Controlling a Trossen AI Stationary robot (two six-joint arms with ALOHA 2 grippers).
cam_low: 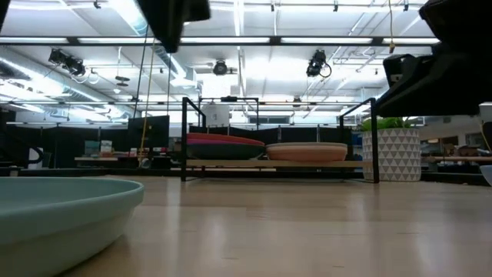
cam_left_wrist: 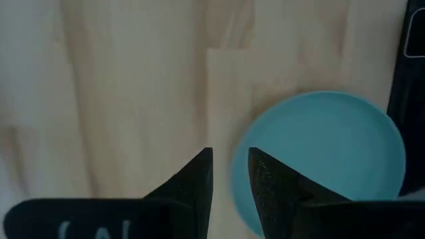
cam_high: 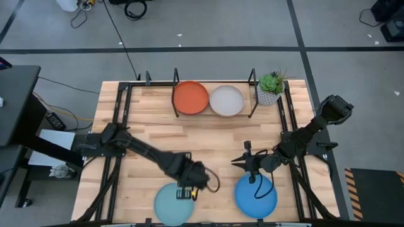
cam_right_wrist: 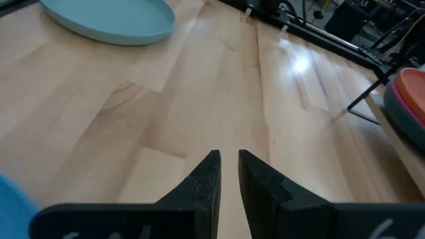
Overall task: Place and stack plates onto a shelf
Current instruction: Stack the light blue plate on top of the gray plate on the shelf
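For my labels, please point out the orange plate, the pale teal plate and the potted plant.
orange plate (cam_high: 190, 98), high view, its centre.
pale teal plate (cam_high: 169, 207), high view, its bare left part.
potted plant (cam_high: 271, 82), high view, its leaves.

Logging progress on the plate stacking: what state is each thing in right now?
Pale teal plate: flat on table, unheld.
Bright blue plate: flat on table, unheld.
Shelf: holds two plate stacks.
Left pincer: narrow gap, empty.
Right pincer: narrow gap, empty.

Pale teal plate (cam_low: 61, 215) sits close at near left on the wooden table (cam_low: 307, 231). Black wire shelf (cam_low: 277, 163) stands at far edge, holding two plate stacks: orange-topped stack (cam_low: 223, 145) left, peach-tan stack (cam_low: 307, 151) right. Potted plant (cam_low: 396, 150) is just beside the shelf's right end.
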